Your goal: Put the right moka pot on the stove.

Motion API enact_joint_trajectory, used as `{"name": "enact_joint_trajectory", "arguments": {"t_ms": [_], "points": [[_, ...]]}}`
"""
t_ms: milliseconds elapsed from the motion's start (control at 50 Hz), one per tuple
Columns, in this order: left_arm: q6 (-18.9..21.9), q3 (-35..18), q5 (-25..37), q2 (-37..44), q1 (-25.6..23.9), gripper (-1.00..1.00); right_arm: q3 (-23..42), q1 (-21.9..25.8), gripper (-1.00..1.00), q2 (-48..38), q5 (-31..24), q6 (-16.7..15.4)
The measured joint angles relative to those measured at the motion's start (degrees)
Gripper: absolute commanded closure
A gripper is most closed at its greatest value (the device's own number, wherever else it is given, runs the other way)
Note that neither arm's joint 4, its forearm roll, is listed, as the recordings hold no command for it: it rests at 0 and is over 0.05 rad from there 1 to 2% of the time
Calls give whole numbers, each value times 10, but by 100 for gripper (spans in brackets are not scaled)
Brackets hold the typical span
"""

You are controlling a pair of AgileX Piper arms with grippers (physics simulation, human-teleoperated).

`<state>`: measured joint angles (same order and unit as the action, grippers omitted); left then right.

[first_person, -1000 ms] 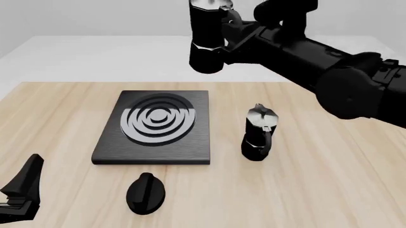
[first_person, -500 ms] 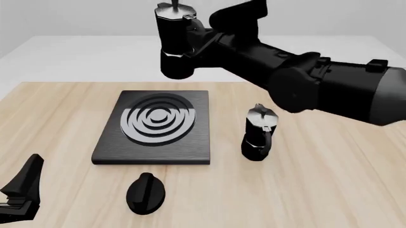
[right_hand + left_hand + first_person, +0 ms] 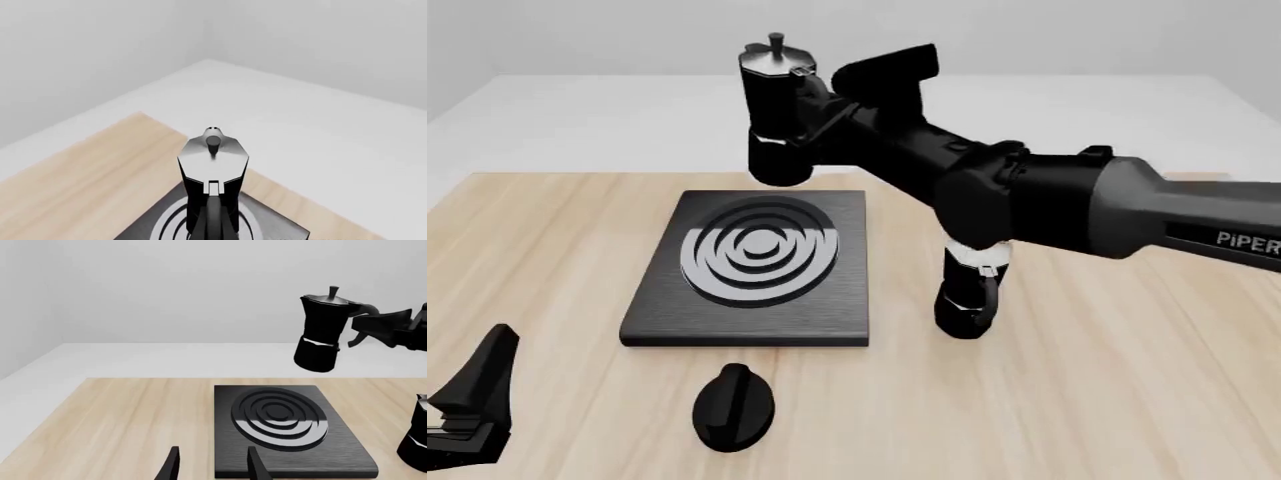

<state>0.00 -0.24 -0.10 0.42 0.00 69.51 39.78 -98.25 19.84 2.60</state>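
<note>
Wooden table (image 3: 1121,400): light, pale-grained top, bearing every item listed here.

Second moka pot (image 3: 968,300): black, upright on the table, partly hidden from the front.

Oval knob (image 3: 734,405): small, black, with a raised ridge, lying on the table, well apart from the second moka pot.

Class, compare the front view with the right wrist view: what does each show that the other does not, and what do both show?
Only the front view shows the second moka pot standing on the table right of the stove, the small black knob lying near the stove's front edge, the left gripper low at the near left, and the right arm reaching across. Only the right wrist view looks down on the lid from behind the pot's handle. Both show the right moka pot held upright in the air above the stove and the wooden table.
</note>
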Motion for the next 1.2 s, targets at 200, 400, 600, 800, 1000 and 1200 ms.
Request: {"name": "enact_joint_trajectory", "arguments": {"t_ms": [200, 400, 600, 800, 1000, 1200], "points": [[0, 0, 0, 0, 0, -100, 20, 4, 100, -41, 10, 6], [0, 0, 0, 0, 0, -100, 37, 8, 100, -75, 14, 10], [0, 0, 0, 0, 0, -100, 53, 10, 100, -101, 13, 10], [0, 0, 0, 0, 0, -100, 65, 12, 100, -122, 13, 11], [0, 0, 0, 0, 0, -100, 79, 15, 100, -145, 13, 10], [0, 0, 0, 0, 0, -100, 100, 16, 100, -171, 9, 9]]}}
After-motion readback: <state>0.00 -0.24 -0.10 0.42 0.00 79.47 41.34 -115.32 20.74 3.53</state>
